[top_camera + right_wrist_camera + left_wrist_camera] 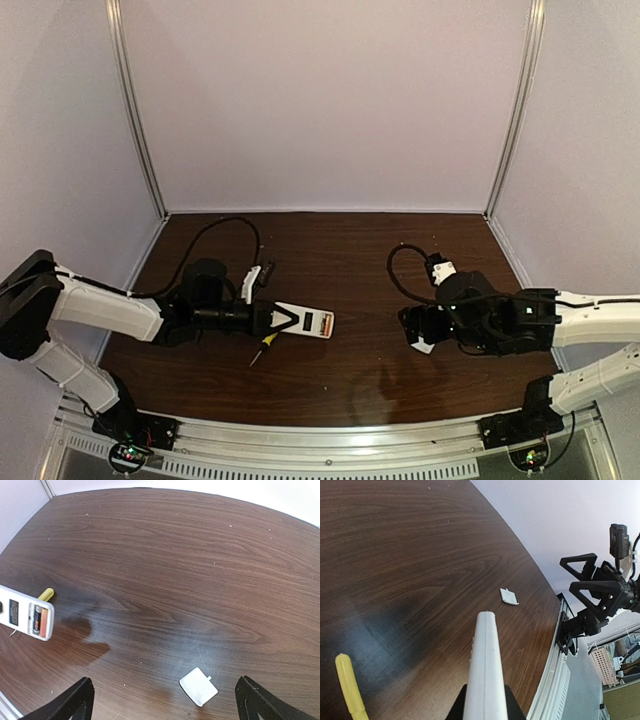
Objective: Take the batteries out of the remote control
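Batteries (39, 621) lie inside slim white rectangular remote control (25, 615).

The table (200, 555) shows dark wood grain, smooth and slightly glossy. The remote control (485, 670) and the small chip (198, 686) are smooth white plastic; the screwdriver handle (350, 685) is yellow plastic.

White arms (100, 310), black joints (205, 290), looping cables (215, 228) — triangular black claws (567, 574).
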Robot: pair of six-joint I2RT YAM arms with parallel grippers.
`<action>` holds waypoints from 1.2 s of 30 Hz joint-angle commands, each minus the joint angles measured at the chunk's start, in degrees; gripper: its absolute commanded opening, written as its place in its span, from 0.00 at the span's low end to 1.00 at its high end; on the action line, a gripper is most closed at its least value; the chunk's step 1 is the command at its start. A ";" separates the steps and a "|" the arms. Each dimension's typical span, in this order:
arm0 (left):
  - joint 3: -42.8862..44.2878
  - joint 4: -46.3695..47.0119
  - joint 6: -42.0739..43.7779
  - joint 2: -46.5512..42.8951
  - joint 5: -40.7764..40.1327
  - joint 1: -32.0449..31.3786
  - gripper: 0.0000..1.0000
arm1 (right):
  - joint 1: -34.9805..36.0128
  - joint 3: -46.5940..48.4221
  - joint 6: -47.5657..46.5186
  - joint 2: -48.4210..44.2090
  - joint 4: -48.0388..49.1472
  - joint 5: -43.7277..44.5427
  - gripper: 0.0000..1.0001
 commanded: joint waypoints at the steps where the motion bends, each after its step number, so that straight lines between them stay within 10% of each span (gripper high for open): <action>1: 2.66 7.07 -1.47 4.39 2.37 -1.84 0.00 | 0.22 -1.42 -0.13 -2.08 2.63 2.90 1.00; 36: 9.97 13.10 -4.80 25.58 4.00 -5.86 0.11 | 0.28 -1.03 -2.96 1.55 9.20 1.48 1.00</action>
